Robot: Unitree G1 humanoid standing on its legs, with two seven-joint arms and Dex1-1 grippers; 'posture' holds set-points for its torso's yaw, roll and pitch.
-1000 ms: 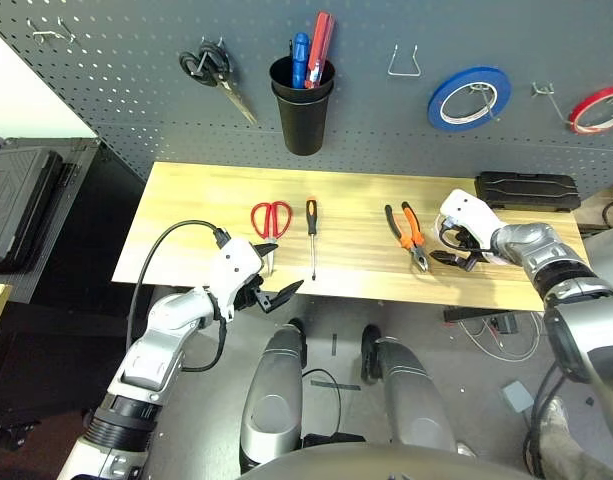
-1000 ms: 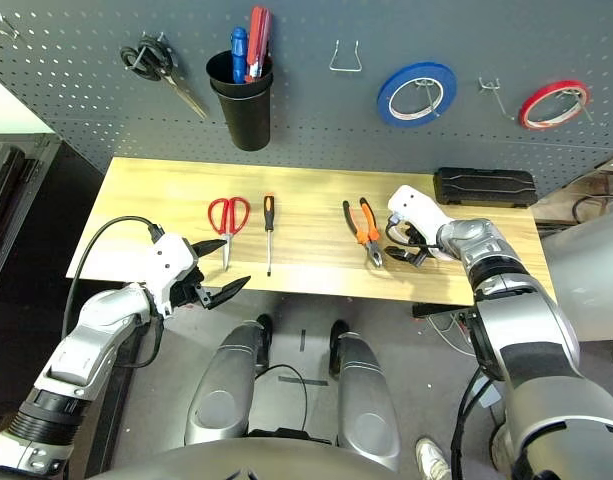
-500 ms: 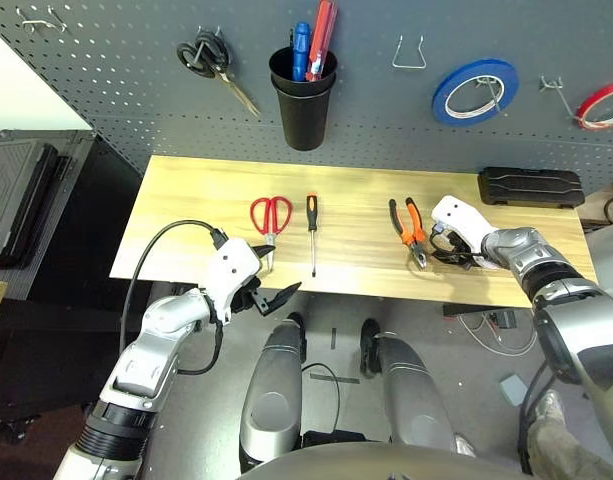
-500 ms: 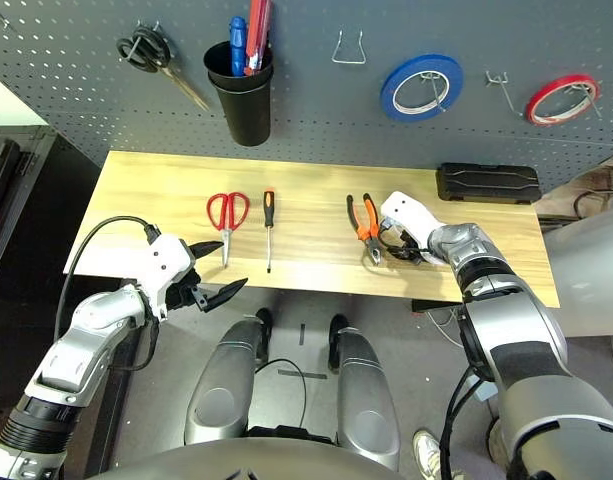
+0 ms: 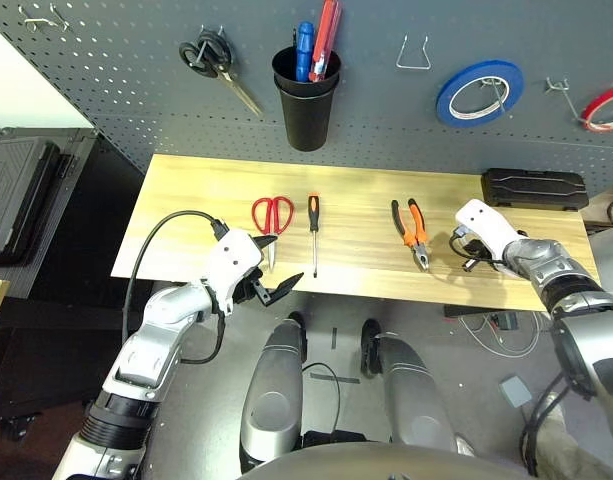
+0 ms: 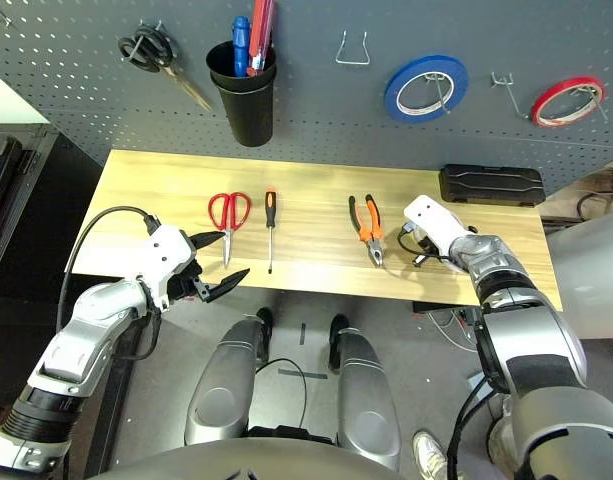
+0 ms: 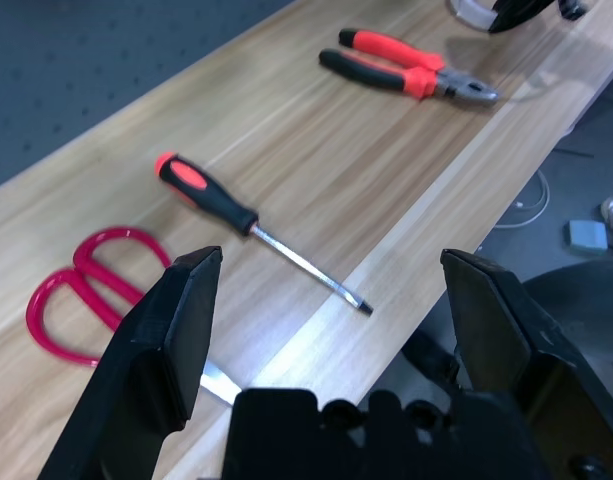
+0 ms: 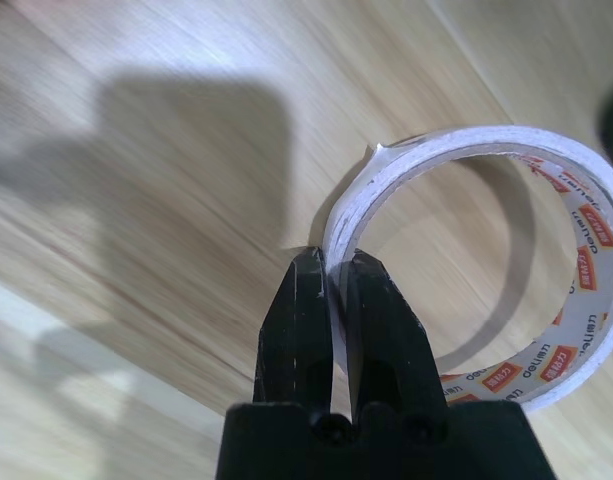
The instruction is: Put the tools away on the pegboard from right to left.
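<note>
Near the table's (image 5: 186,180) right end, the right gripper (image 8: 334,300) pinches the wall of the whitish tape roll (image 8: 506,250), one finger inside the ring. The left gripper (image 7: 326,330) hangs spread wide at the front edge, by the red-handled scissors (image 5: 270,215).

Tape roll (image 8: 546,300) inner core: repeated orange labels (lettering unreadable).

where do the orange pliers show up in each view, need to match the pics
Left eye view: pliers on the table, right of centre.
Right eye view: same spot, pliers, just left of the right end effector.
Left wrist view: pliers far across the table.
Right wrist view: not in it.
Shared landmark: the screwdriver, lying left of the pliers.
</note>
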